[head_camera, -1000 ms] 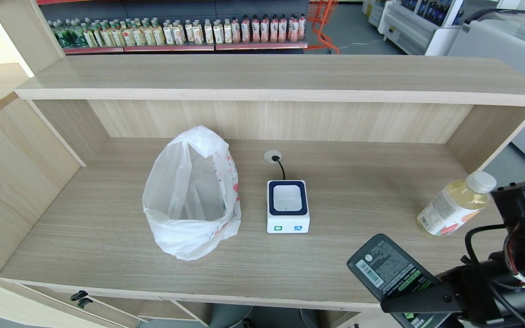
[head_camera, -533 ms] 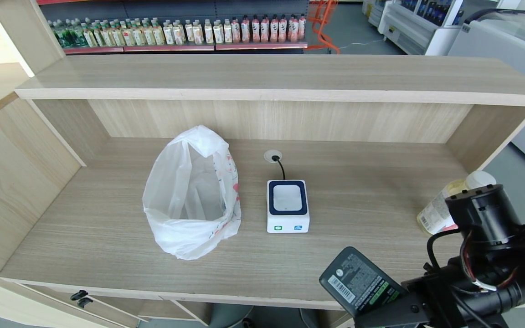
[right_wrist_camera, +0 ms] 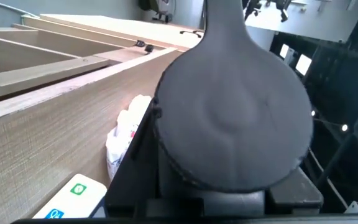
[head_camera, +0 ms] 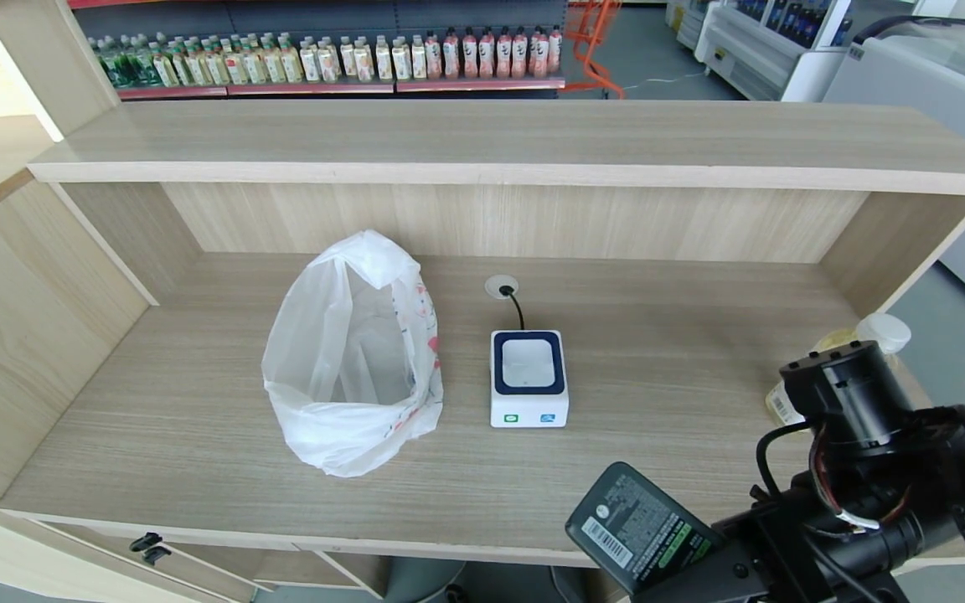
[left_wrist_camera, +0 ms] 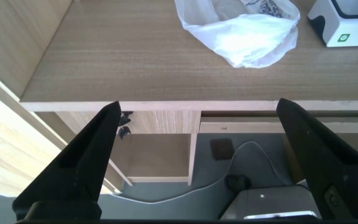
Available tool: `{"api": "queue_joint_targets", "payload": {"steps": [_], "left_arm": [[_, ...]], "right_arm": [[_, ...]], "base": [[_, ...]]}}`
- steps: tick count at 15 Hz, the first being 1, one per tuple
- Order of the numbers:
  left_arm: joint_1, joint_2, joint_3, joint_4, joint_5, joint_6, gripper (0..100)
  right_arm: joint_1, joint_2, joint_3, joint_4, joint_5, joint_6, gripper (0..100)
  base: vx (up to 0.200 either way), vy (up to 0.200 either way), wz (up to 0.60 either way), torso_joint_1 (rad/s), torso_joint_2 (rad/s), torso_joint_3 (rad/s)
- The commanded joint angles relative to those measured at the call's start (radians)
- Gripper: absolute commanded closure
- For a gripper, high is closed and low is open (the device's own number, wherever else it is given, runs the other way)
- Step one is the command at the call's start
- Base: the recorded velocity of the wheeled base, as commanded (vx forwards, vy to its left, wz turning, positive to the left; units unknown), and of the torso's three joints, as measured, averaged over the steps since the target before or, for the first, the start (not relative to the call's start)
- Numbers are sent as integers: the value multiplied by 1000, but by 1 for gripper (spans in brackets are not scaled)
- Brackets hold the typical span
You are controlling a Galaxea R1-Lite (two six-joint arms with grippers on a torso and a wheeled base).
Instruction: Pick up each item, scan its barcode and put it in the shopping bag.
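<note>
While the right fingers (head_camera: 734,571) grip the dark pack (head_camera: 635,529), barcode up, the scanner (head_camera: 528,378) sits ahead-left; left fingers (left_wrist_camera: 84,163) spread empty.

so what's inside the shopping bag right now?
Nothing visible inside the shopping bag: its open mouth shows bare white plastic. Its bottom is hidden by the crumpled front rim. The dark packet is in the right gripper.

One shopping bag (head_camera: 353,360), one scanner (head_camera: 528,378), one dark packet (head_camera: 637,529), one bottle (head_camera: 881,332)
</note>
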Motion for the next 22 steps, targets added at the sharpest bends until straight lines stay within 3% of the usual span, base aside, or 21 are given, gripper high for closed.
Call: {"api": "queue_joint_targets", "payload": {"steps": [1,7,9,10,13,14,15,17,18,20,22], "left_arm": [[0,0,0,0,0,0,0],[0,0,0,0,0,0,0],[0,0,0,0,0,0,0],[0,0,0,0,0,0,0],[0,0,0,0,0,0,0],[0,0,0,0,0,0,0],[0,0,0,0,0,0,0],[0,0,0,0,0,0,0],[0,0,0,0,0,0,0],[0,0,0,0,0,0,0],[0,0,0,0,0,0,0]], "right_arm": [[0,17,-1,1,0,-80,100],[-7,25,-20,0,55,-80,100],[-52,-72,-40,1,57,-60,100],[-84,-153,-50,4,55,75,100],[-253,-308,-55,-2,37,717,100],[-297,-310,-70,-5,34,780,100],[-440,-320,-97,6,58,918,100],[-504,-340,-50,27,80,1034,100],[-508,-365,-38,34,78,1275,100],[-521,-374,-135,27,49,1790,100],[-532,-348,-204,20,-140,2235,100]], "base": [[0,0,0,0,0,0],[0,0,0,0,0,0],[0,0,0,0,0,0],[0,0,0,0,0,0],[0,0,0,0,0,0],[0,0,0,0,0,0],[0,0,0,0,0,0],[0,0,0,0,0,0],[0,0,0,0,0,0],[0,0,0,0,0,0],[0,0,0,0,0,0]]}}
